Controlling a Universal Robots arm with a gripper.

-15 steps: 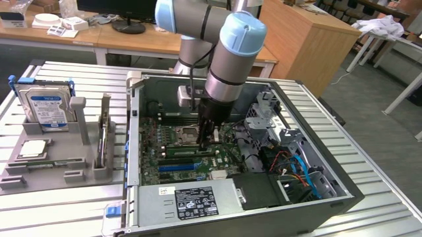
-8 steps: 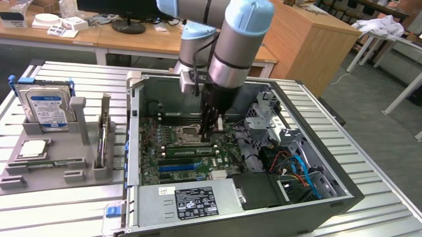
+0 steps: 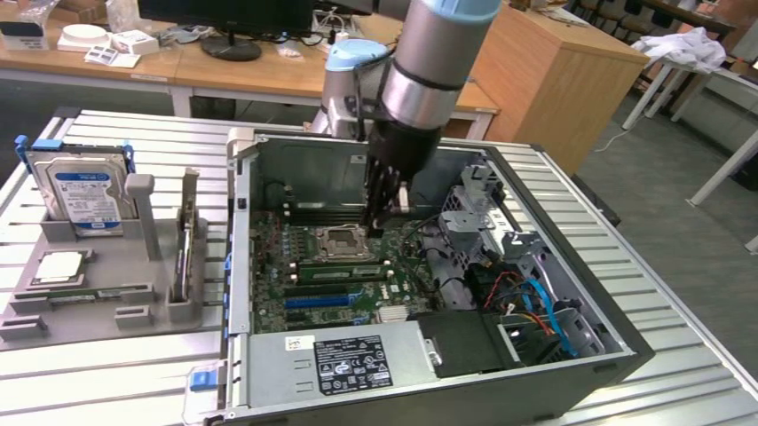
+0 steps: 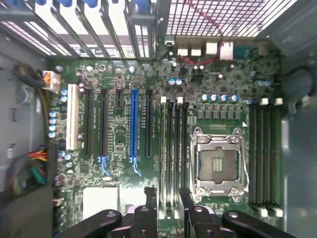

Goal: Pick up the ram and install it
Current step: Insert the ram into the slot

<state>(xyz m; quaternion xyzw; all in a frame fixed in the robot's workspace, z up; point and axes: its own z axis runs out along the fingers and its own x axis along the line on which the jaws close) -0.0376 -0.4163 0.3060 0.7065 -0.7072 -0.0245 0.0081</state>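
Note:
The ram [image 3: 339, 270], a narrow green stick with dark chips, stands in a memory slot beside the CPU socket [image 3: 341, 240] inside the open computer case. My gripper [image 3: 384, 222] hangs inside the case just above and behind it, apart from it. In the wrist view my gripper [image 4: 168, 198] is open, with one dark finger [image 4: 150, 201] on each side of the bank of memory slots [image 4: 173, 148]. Nothing is held between them. The long blue slot [image 4: 133, 124] lies a few slots away from the gripper.
On the exterior view's left, a grey holder [image 3: 71, 315] carries a hard drive [image 3: 85, 191], a CPU [image 3: 59, 266] and an expansion card on edge [image 3: 186, 240]. The drive cage [image 3: 480, 209], cables [image 3: 533, 302] and power supply [image 3: 355, 359] crowd the case around the gripper.

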